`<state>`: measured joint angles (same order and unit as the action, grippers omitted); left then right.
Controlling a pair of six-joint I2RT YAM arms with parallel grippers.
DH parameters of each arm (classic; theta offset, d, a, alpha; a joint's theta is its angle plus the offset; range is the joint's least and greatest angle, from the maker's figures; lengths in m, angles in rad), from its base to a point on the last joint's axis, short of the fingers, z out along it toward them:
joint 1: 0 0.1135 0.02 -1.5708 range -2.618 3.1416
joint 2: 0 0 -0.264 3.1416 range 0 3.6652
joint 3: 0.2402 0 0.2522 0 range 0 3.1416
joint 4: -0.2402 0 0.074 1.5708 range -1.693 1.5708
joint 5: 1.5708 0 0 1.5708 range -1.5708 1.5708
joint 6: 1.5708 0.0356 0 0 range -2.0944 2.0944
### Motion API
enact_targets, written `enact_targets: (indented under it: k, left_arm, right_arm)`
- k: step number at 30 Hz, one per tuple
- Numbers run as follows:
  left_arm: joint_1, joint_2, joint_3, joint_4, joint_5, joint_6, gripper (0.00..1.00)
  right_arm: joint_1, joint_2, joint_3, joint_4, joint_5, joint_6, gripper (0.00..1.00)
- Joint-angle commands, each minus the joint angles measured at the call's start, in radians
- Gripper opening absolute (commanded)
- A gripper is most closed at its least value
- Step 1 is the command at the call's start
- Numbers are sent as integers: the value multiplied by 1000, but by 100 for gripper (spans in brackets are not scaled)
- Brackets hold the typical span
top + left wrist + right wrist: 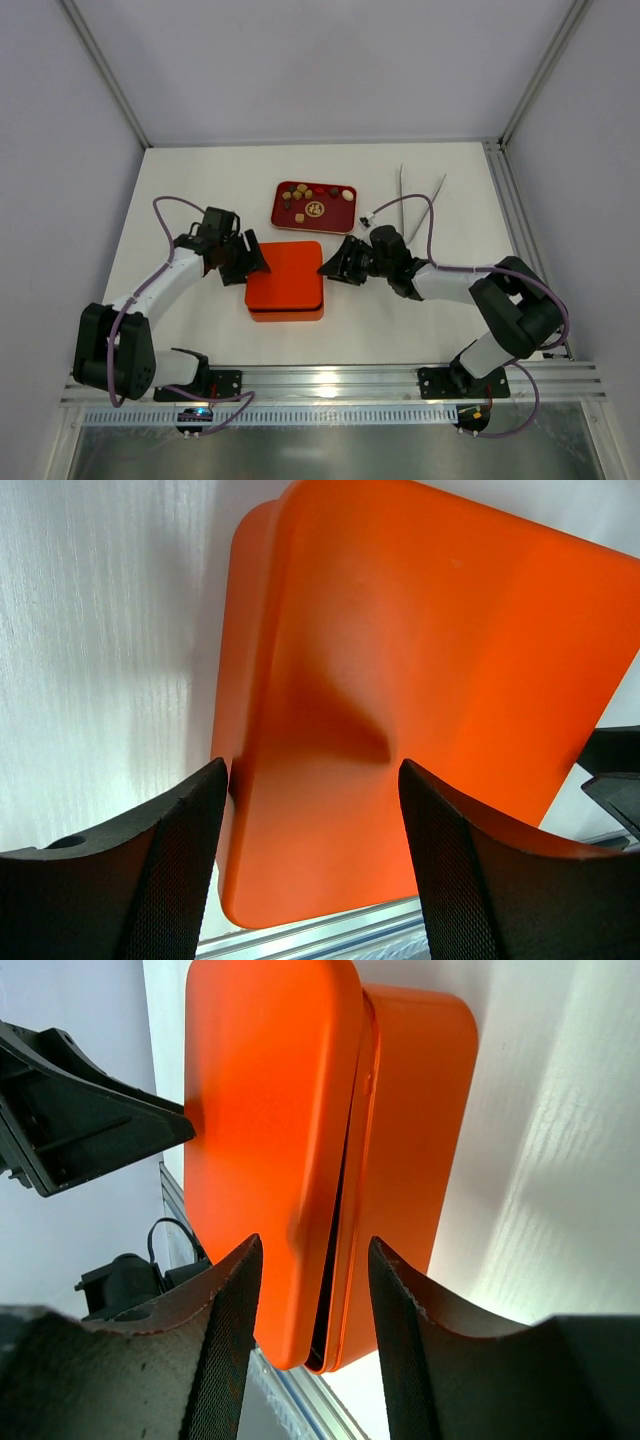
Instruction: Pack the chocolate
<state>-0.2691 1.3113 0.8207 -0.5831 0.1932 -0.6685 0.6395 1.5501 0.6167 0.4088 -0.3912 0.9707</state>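
Note:
The chocolate [300, 192], several small brown, tan and cream pieces, lies on the dark red tray [345, 217] at the back. The orange box [285, 280] sits mid-table with its lid on; the right wrist view shows a thin dark gap between lid [270, 1090] and base [420, 1140]. My left gripper [250, 265] is open at the box's left edge, with the box [400, 630] filling the space between its fingers [310, 770]. My right gripper [328, 265] is open at the box's right edge, one finger on each side of the lid seam [313, 1245]. Neither holds anything.
A pair of metal tongs [405, 195] lies at the back right next to the tray. An aluminium rail [330, 385] runs along the near edge. White enclosure walls stand on three sides.

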Motion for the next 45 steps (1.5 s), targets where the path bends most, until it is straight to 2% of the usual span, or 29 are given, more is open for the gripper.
enact_targets:
  k: [1,6,24,31,37,45]
  left_arm:
    - [-9,3,40,-20,-21,24,68]
    - [-19,14,46,-38,-21,37,68]
    - [-110,14,51,-112,-57,41,69]
    - [-156,14,75,-149,-74,46,72]
    - [-177,14,83,-181,-81,49,72]
    - [-180,20,63,-190,-64,32,70]
  right_arm:
    - [22,7,41,5,31,-24,49]
    - [31,18,48,-1,40,-24,52]
    - [61,15,43,-39,74,-33,52]
    - [66,15,44,-42,84,-35,51]
    - [66,4,49,-61,91,-41,43]
    - [80,-13,71,-123,112,-81,44]
